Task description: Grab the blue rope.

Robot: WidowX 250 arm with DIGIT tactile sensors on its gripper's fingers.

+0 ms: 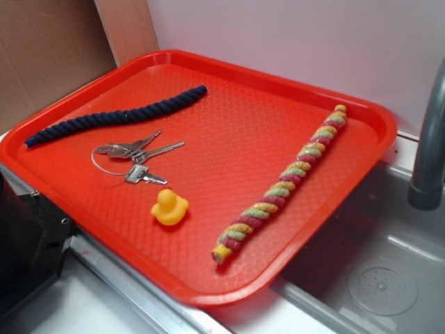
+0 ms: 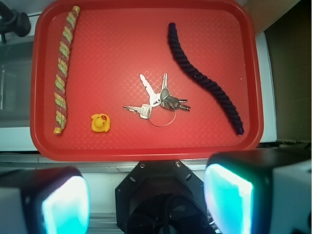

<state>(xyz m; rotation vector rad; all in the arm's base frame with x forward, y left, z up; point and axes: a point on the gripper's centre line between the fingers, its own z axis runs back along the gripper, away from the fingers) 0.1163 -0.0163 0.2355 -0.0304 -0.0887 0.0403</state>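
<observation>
The blue rope (image 1: pixel 115 117) is dark navy and twisted. It lies along the back left of the red tray (image 1: pixel 361 149). In the wrist view the blue rope (image 2: pixel 204 80) runs down the tray's right side in a loose curve. My gripper (image 2: pixel 146 200) hangs high above the tray's near edge, open, with a wide gap and nothing between its pale teal pads (image 2: pixel 229 197). It is well away from the rope. The exterior view does not show the gripper itself.
A bunch of keys (image 1: pixel 137 158) on a wire ring lies mid-tray, a yellow rubber duck (image 1: pixel 169 207) in front of it. A yellow, pink and green rope (image 1: pixel 285 182) lies along the tray's right side. A grey tap (image 1: pixel 430 149) stands over a sink at right. The robot base (image 2: pixel 158 195) sits below the gripper.
</observation>
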